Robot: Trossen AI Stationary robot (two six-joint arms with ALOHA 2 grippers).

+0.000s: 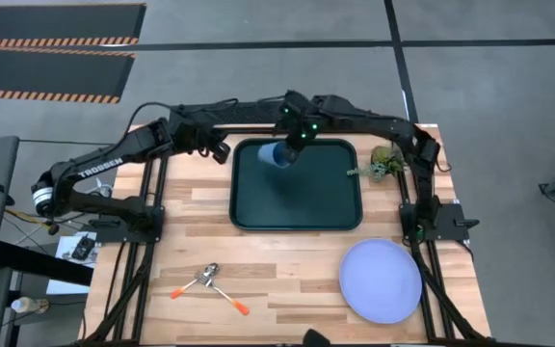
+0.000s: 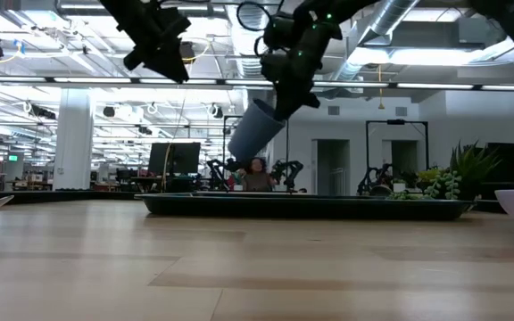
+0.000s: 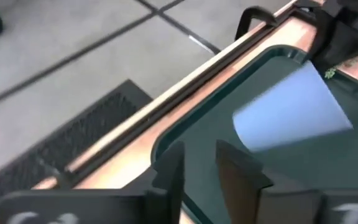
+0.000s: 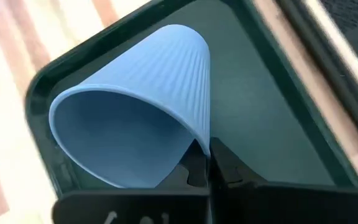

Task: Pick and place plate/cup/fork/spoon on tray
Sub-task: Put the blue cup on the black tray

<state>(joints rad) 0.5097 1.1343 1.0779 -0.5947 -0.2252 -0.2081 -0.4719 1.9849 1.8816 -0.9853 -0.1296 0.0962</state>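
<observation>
The right hand [image 4: 207, 155] pinches the rim of the blue ribbed cup [image 1: 276, 154], which hangs tilted in the air over the upper left corner of the dark tray [image 1: 335, 220], top centre of the overhead frame; the hand itself is mostly hidden there by the arm. The left hand [image 3: 197, 162] hovers beside the tray's upper left corner, its fingers spread with nothing between them. The lavender plate [image 1: 382, 280] lies lower right on the surface, cut off at the edge in the low view, while fork [image 1: 192, 283] and spoon [image 1: 227, 298] sit lower left, too small to tell apart surely
</observation>
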